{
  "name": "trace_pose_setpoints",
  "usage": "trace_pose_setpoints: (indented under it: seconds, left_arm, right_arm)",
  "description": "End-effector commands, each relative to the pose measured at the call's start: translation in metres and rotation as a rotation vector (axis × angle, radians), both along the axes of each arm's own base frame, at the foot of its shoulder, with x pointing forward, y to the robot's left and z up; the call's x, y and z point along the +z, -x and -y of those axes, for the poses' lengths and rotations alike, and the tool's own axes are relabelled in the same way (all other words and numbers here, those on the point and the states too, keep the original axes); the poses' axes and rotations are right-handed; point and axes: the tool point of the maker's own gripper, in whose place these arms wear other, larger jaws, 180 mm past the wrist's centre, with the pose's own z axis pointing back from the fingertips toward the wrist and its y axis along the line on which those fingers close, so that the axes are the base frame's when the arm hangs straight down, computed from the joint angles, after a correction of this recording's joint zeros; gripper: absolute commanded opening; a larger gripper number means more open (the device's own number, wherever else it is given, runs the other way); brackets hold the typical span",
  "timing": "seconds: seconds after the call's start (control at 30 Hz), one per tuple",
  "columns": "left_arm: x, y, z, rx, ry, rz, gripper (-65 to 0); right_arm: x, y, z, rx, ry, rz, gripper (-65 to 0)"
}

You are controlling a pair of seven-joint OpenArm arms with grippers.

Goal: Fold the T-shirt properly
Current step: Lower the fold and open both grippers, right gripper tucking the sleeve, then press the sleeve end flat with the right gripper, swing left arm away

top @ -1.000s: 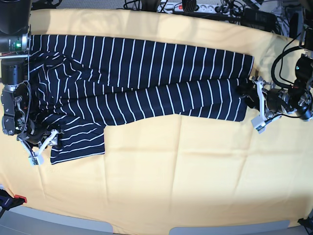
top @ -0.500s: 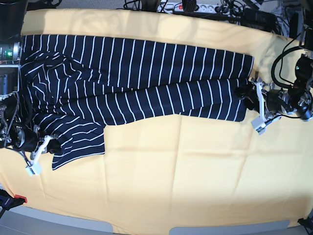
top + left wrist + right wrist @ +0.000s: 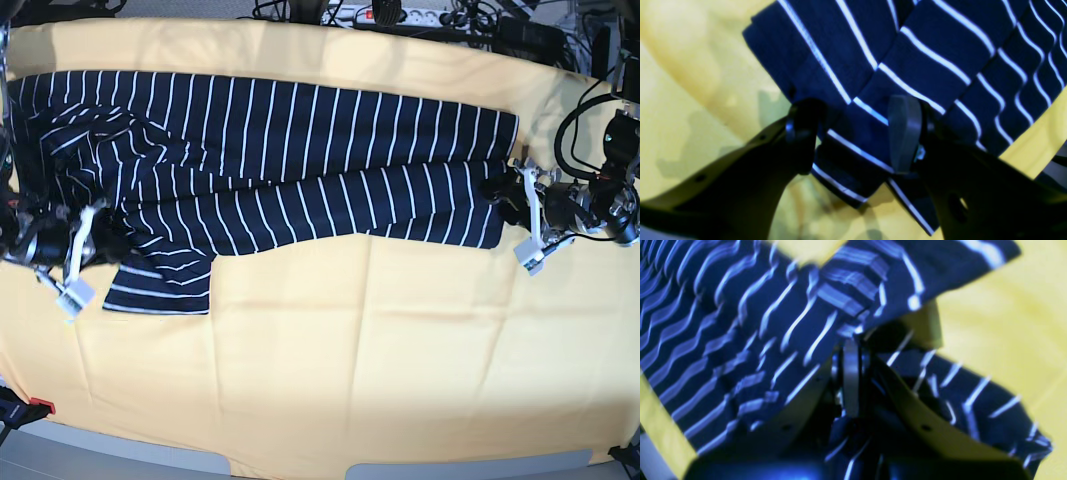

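Right gripper (image 3: 78,262) at 9 o'clock is clamped on the T-shirt (image 3: 290,170); left gripper (image 3: 525,215) at 3 o'clock gapes around its hem.

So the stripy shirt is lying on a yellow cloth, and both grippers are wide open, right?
Not quite. Only the left gripper is open, its jaws standing either side of the stripy shirt's corner. The right wrist view shows the right gripper shut, pinching the shirt's fabric. The shirt does lie on the yellow cloth.
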Motion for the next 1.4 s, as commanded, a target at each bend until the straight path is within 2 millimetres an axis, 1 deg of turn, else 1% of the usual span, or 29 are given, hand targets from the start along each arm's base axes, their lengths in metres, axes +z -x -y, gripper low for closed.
trace_pose_setpoints:
  seconds: [0.0, 0.17, 0.4, 0.57, 0.7, 0.9, 0.93, 0.97, 1.03, 1.1, 1.23, 1.37]
  left_arm:
    - [0.015, -0.010, -0.004, 0.006, 0.006, 0.044, -29.6]
    - [0.015, -0.010, -0.004, 0.006, 0.006, 0.044, -29.6]
    - [0.015, -0.010, -0.004, 0.006, 0.005, 0.045, -29.6]
    - [0.016, -0.011, -0.007, 0.007, -0.007, 0.048, -29.6]
    - [0.017, -0.012, -0.008, 0.000, -0.010, 0.052, -29.6]
    - [0.020, -0.011, -0.016, 0.005, -0.031, 0.053, -29.7]
    - [0.020, -0.011, -0.018, 0.005, -0.036, 0.053, -29.6]
    - [0.021, -0.011, -0.020, 0.006, -0.040, 0.053, -29.6]
    - [0.022, -0.011, -0.024, 0.008, -0.050, 0.053, -29.7]
    - [0.023, -0.011, -0.027, 0.010, -0.058, 0.053, -29.7]
    - [0.026, -0.010, -0.036, 0.015, -0.083, 0.052, -29.6]
    - [0.032, -0.010, -0.051, 0.022, -0.121, 0.055, -29.6]
  right_arm:
    - [0.020, -0.002, 0.005, 0.023, 0.025, 0.053, -65.0]
    - [0.022, 0.031, 0.005, 0.126, 0.131, 0.030, -65.0]
    - [0.020, 0.064, 0.009, 0.225, 0.247, -0.026, -65.0]
    - [0.022, 0.081, 0.012, 0.290, 0.329, -0.058, -65.0]
    - [0.026, 0.089, 0.017, 0.322, 0.387, -0.085, -65.0]
    - [0.027, 0.114, 0.027, 0.352, 0.406, -0.227, -65.0]
    - [0.026, 0.119, 0.027, 0.359, 0.405, -0.252, -65.0]
    - [0.027, 0.122, 0.022, 0.368, 0.374, -0.264, -65.0]
    - [0.030, 0.127, 0.011, 0.383, 0.304, -0.277, -65.0]
    - [0.033, 0.129, 0.004, 0.392, 0.263, -0.285, -65.0]
    - [0.032, 0.129, 0.006, 0.388, 0.271, -0.285, -65.0]
    - [0.026, 0.124, 0.020, 0.356, 0.327, -0.289, -65.0]
